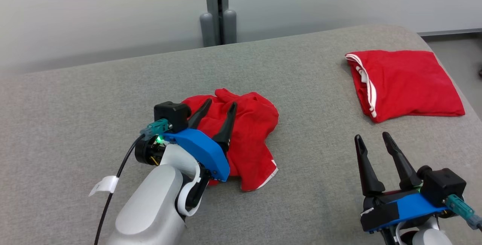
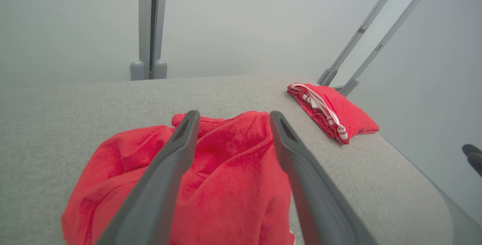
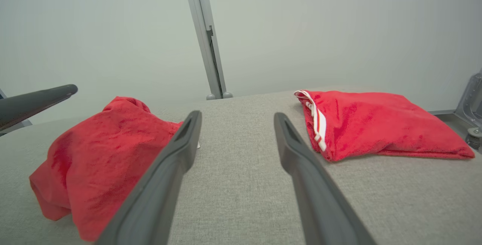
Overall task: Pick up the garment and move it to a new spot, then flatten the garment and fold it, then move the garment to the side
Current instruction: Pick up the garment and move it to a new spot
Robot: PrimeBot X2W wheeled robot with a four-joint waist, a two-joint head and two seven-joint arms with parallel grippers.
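A crumpled red garment (image 1: 248, 135) with a white hem lies in a heap on the grey cushioned surface (image 1: 94, 98), left of centre. My left gripper (image 1: 221, 104) hovers over the heap's left part, open, with nothing between its fingers. From the left wrist the same garment (image 2: 226, 184) spreads under the two spread fingers (image 2: 165, 169). My right gripper (image 1: 372, 135) stands open near the front right, over bare fabric, apart from both red pieces. The right wrist view has the garment (image 3: 101, 158) at its left and the left arm's finger (image 3: 34, 101) at the far left edge.
A second red garment (image 1: 404, 83) with white stripes lies folded at the back right, near the surface's rounded edge (image 1: 448, 68). It lies at right in the wrist views (image 2: 335, 111) (image 3: 376, 124). A grey post (image 1: 218, 9) stands behind the surface. Floor shows at far right.
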